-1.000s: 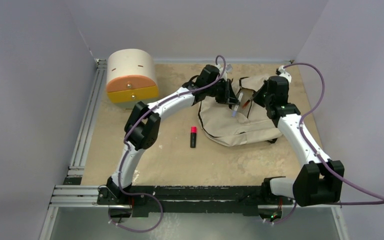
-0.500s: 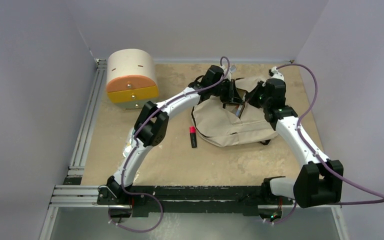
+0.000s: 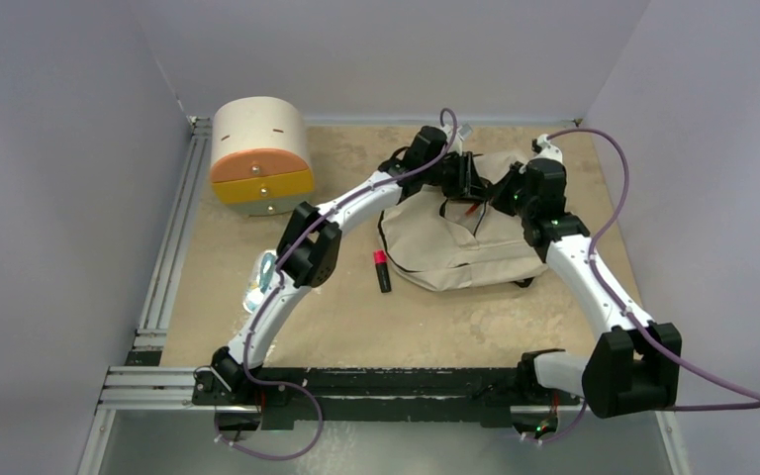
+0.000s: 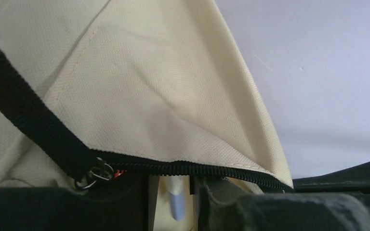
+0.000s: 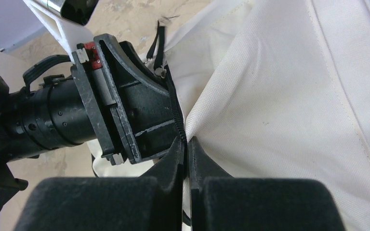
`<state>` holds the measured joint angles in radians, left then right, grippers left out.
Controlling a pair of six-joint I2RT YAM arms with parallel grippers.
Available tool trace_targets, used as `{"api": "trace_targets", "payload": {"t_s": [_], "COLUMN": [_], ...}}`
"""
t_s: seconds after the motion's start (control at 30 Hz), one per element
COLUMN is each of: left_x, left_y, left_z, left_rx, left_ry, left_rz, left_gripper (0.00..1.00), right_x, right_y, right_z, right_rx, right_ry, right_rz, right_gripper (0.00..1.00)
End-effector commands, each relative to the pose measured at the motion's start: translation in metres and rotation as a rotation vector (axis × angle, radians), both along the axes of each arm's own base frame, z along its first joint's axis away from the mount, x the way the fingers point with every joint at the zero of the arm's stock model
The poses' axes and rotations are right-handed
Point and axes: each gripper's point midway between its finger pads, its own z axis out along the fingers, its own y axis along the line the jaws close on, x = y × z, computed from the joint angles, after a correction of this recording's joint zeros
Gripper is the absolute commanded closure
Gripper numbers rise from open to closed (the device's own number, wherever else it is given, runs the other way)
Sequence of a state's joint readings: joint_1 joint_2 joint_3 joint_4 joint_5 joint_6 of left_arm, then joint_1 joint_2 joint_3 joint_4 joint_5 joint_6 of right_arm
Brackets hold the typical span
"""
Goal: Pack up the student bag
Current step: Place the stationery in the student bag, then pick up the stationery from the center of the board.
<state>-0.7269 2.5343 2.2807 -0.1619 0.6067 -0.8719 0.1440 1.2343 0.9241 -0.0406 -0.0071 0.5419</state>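
The student bag (image 3: pixel 460 252), beige with black zipper lines, lies right of the table's centre with its top flap lifted. My right gripper (image 5: pixel 185 144) is shut on the flap's zipper edge (image 5: pixel 176 115) and holds the mouth open. My left gripper (image 3: pixel 468 186) reaches into that mouth from the left. In the left wrist view its jaws (image 4: pixel 171 183) stand apart under the zipper (image 4: pixel 197 169). A white pen with a lilac tip (image 4: pixel 176 204) lies loose inside the bag, seen between them. A black marker with a red cap (image 3: pixel 382 269) lies on the table left of the bag.
A cream cylindrical drawer box (image 3: pixel 260 156) with orange and yellow fronts stands at the back left. A small pale object (image 3: pixel 260 284) lies by the left arm's elbow. Grey walls close in the table on three sides, and a metal rail (image 3: pixel 173 247) runs along its left edge.
The left gripper has pushed further right into the bag's mouth with the pen, and its jaws have parted. The right gripper has drawn the flap a little back and left.
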Motion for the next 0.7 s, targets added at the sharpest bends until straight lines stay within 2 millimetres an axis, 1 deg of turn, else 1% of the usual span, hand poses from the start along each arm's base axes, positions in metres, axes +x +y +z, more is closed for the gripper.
{"api": "trace_targets", "payload": {"t_s": [0.0, 0.1, 0.17, 0.27, 0.33, 0.37, 0.47, 0.5, 0.53, 0.57, 0.63, 0.67], "left_x": [0.001, -0.002, -0.003, -0.006, -0.009, -0.011, -0.015, -0.018, -0.021, -0.023, -0.031, -0.036], "left_y": [-0.001, 0.005, 0.009, 0.017, 0.027, 0.033, 0.058, 0.069, 0.080, 0.093, 0.118, 0.132], "left_z": [0.034, 0.040, 0.046, 0.053, 0.057, 0.063, 0.075, 0.087, 0.092, 0.094, 0.097, 0.094], "left_rx": [-0.071, -0.062, -0.046, -0.009, 0.021, 0.033, 0.085, 0.097, 0.116, 0.140, 0.192, 0.224], "left_ry": [-0.077, -0.102, -0.118, -0.150, -0.175, -0.197, -0.256, -0.289, -0.305, -0.316, -0.340, -0.344], "left_rz": [-0.030, -0.018, -0.013, -0.011, -0.004, 0.006, 0.053, 0.069, 0.092, 0.114, 0.166, 0.193], "left_gripper": [0.69, 0.62, 0.59, 0.57, 0.57, 0.57, 0.56, 0.56, 0.56, 0.56, 0.56, 0.56], "right_x": [0.007, 0.007, 0.008, 0.008, 0.007, 0.007, 0.006, 0.006, 0.008, 0.006, 0.008, 0.009], "right_y": [0.001, 0.000, 0.000, -0.003, -0.006, -0.008, -0.018, -0.020, -0.027, -0.032, -0.039, -0.041], "right_z": [0.046, 0.049, 0.051, 0.053, 0.054, 0.054, 0.050, 0.048, 0.049, 0.047, 0.050, 0.053], "right_rx": [0.021, 0.025, 0.030, 0.026, 0.022, 0.018, 0.005, 0.010, -0.001, -0.015, -0.031, -0.036], "right_ry": [-0.158, -0.162, -0.167, -0.170, -0.173, -0.172, -0.154, -0.145, -0.148, -0.135, -0.137, -0.142], "right_rz": [-0.021, -0.031, -0.034, -0.049, -0.065, -0.075, -0.136, -0.155, -0.191, -0.215, -0.250, -0.264], "right_gripper": [1.00, 1.00, 1.00, 1.00, 1.00, 1.00, 1.00, 1.00, 1.00, 1.00, 1.00, 1.00]}}
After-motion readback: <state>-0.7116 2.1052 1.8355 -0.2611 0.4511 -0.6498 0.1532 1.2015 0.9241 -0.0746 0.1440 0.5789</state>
